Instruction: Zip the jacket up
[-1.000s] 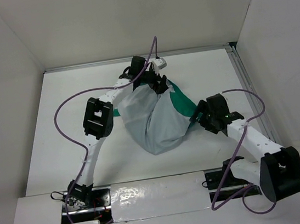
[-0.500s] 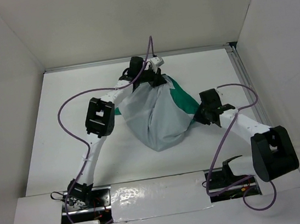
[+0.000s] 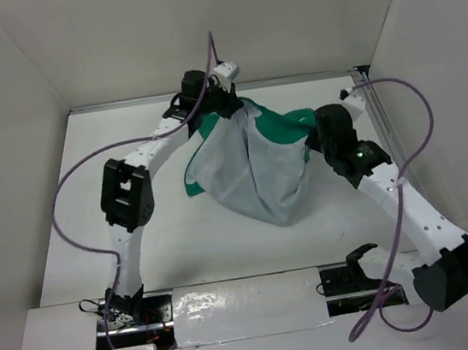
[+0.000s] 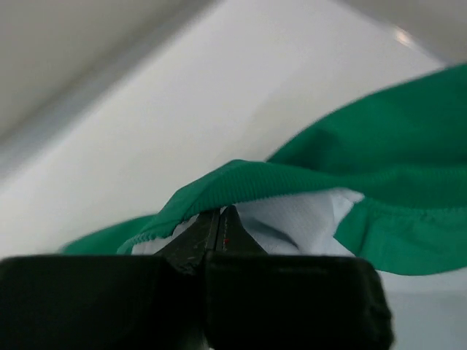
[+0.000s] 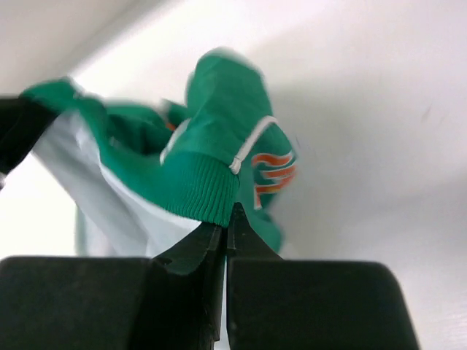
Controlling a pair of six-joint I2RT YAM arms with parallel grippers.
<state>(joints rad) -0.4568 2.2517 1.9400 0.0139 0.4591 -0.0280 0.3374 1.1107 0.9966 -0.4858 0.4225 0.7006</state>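
The jacket [image 3: 256, 176] hangs stretched between my two grippers, its pale grey-white lining facing up and green fabric showing along the top and left edges. My left gripper [image 3: 228, 111] is shut on the jacket's far edge; in the left wrist view its jaws [image 4: 219, 213] meet under a green ribbed fold of the jacket [image 4: 379, 146]. My right gripper [image 3: 307, 145] is shut on the ribbed hem at the right; in the right wrist view the jaws [image 5: 229, 213] pinch that green hem [image 5: 208, 186], with the orange patch [image 5: 273, 173] just beyond.
The white table [image 3: 184, 251] is boxed in by white walls on the left, back and right. A metal rail [image 3: 388, 142] runs along the right side. Purple cables [image 3: 61, 228] loop off both arms.
Both grippers have shut on the jacket. The left arm moved back and left, the right arm swung back, and the jacket now hangs lifted between them.
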